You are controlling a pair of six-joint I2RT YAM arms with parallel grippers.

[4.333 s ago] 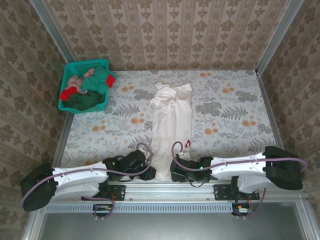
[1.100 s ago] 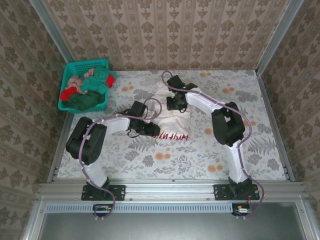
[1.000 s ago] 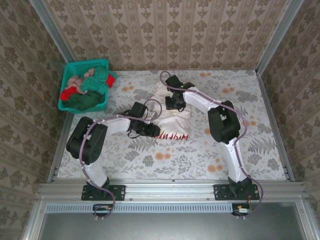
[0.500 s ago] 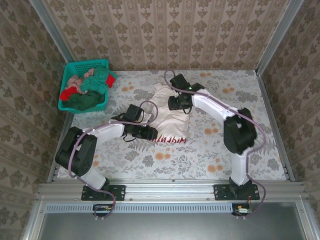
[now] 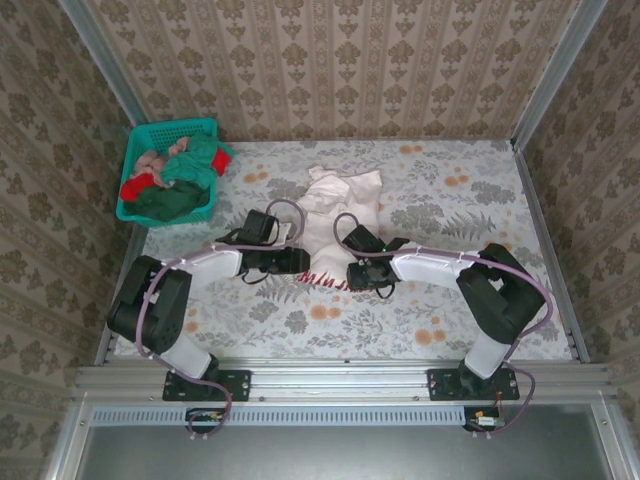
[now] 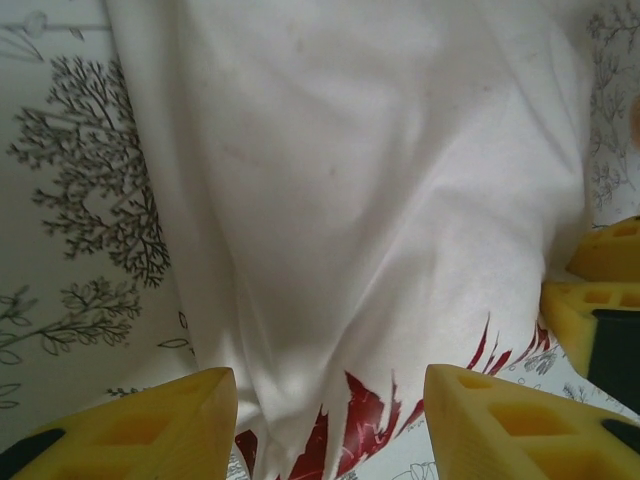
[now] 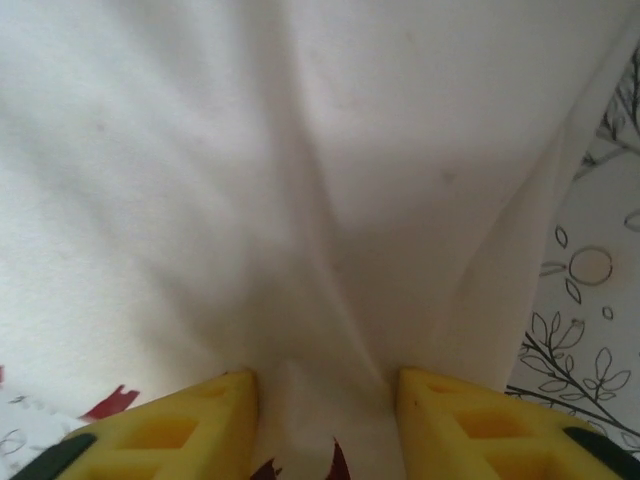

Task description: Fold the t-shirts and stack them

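Observation:
A white t-shirt [image 5: 338, 212] with a red print along its near edge [image 5: 328, 279] lies folded on the table's middle. My left gripper [image 5: 299, 262] sits low at the shirt's near left corner, open, with the red-printed hem [image 6: 365, 410] lying loose between its yellow fingers [image 6: 190, 415]. My right gripper [image 5: 355, 273] is at the near right corner, open, and a soft ridge of white cloth [image 7: 320, 330] runs between its fingers [image 7: 440, 400]. More t-shirts, red, green and pale pink [image 5: 172, 178], are heaped in the basket.
The teal plastic basket [image 5: 137, 137] stands at the far left corner of the flowered table cover [image 5: 450, 215]. Patterned walls close in the back and both sides. The right gripper's yellow fingers [image 6: 590, 300] show at the right edge of the left wrist view.
The right arm swung from the shirt's far edge down to its near right corner. The left gripper's jaws spread wider. The left gripper moved to the near left corner.

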